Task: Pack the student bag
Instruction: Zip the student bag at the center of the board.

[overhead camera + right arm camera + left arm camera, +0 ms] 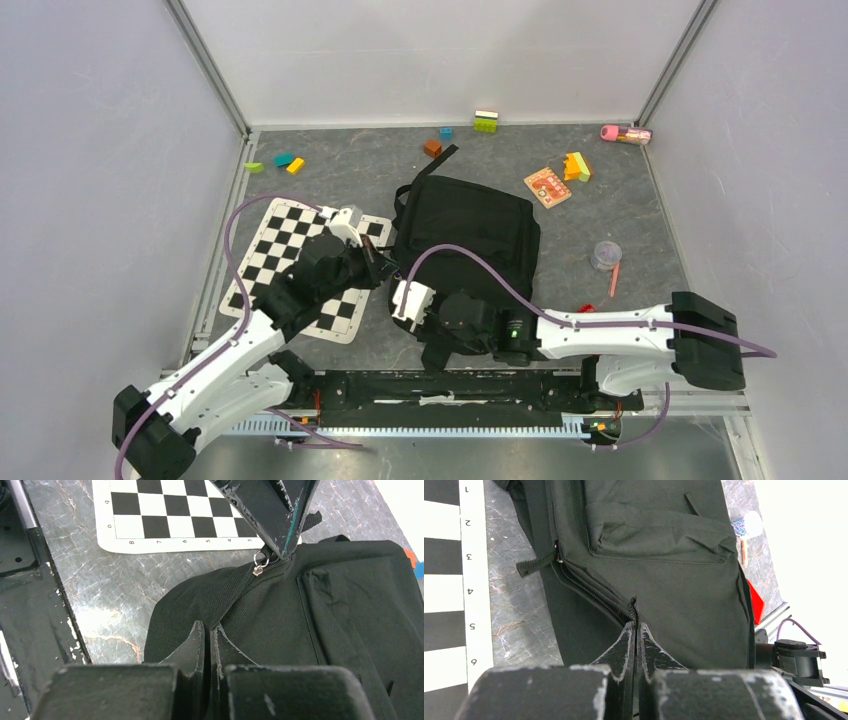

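Observation:
The student bag [480,232] is a large black backpack lying flat in the middle of the table. My left gripper [378,262] is at its left edge. In the left wrist view that gripper [635,625] is shut on the bag's zip seam [596,592]. My right gripper [432,318] is at the bag's near edge. In the right wrist view it [210,626] is shut on a raised fold of the bag's fabric [225,592]. A silver zip pull [259,566] hangs beside the left gripper's fingers [272,515], just beyond the fold.
A chessboard mat [290,262] lies left of the bag, under the left arm. Small toy blocks [486,121] are scattered along the back. An orange card [547,186], a clear cup [605,255] and an orange pencil [613,280] lie to the right. A black rail [450,385] runs along the near edge.

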`<state>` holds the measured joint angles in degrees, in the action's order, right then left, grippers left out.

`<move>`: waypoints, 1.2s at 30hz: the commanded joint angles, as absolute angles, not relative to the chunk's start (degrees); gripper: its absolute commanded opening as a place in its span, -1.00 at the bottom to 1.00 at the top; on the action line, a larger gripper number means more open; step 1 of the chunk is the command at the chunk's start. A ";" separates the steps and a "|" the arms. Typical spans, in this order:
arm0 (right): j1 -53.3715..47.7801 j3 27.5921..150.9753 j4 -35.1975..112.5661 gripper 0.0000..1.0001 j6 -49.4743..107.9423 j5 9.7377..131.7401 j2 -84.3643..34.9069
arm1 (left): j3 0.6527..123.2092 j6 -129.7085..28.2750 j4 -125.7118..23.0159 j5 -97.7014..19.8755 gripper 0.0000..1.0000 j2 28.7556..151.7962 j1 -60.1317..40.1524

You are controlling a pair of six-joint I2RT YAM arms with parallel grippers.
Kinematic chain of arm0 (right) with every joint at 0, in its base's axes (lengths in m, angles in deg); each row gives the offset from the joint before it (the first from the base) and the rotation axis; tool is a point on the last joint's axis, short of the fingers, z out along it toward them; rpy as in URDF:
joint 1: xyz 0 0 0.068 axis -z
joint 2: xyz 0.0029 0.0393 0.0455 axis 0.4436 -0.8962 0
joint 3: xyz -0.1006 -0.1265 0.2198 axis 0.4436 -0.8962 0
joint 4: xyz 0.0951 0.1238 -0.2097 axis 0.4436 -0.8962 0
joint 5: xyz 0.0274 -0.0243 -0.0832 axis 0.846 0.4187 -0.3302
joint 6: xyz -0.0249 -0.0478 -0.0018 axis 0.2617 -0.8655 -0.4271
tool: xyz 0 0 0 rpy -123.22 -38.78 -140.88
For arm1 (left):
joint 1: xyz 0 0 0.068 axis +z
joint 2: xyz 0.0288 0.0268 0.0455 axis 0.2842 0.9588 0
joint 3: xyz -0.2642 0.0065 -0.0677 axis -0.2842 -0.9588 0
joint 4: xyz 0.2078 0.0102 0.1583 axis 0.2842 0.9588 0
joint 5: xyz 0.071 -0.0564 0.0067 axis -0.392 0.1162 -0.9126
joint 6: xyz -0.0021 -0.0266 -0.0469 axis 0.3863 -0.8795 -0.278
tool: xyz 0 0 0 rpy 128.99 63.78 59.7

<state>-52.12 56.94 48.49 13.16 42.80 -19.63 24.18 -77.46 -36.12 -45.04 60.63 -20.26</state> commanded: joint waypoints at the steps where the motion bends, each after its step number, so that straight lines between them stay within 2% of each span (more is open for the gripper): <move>1: -54.13 54.33 46.90 -1.00 17.01 46.89 -14.15 | 27.59 -78.72 -43.07 -50.34 -0.96 62.50 -18.30; 6: -54.88 53.03 44.83 -1.00 18.95 45.93 -11.04 | 27.05 -81.13 -43.58 -51.69 -0.96 64.36 -16.67; 14: -55.10 52.66 44.18 -1.00 18.98 46.48 -7.59 | 21.26 -83.62 -48.15 -53.01 -0.96 59.96 -15.43; 18: -55.53 53.02 44.29 -1.00 19.17 48.28 -7.34 | 21.67 -82.85 -48.85 -51.11 -0.96 63.78 -14.13; 26: -56.28 53.81 44.11 -1.00 20.70 48.45 -5.54 | 22.69 -80.22 -45.23 -56.57 -0.96 68.24 -10.75; 29: -56.37 54.44 43.99 -1.00 20.95 49.00 -6.24 | 24.88 -77.97 -48.23 -51.81 -0.96 73.07 -8.34; 36: -57.23 56.63 43.57 -1.00 23.08 49.14 -7.92 | 28.41 -75.94 -48.98 -50.91 -0.96 79.94 -7.30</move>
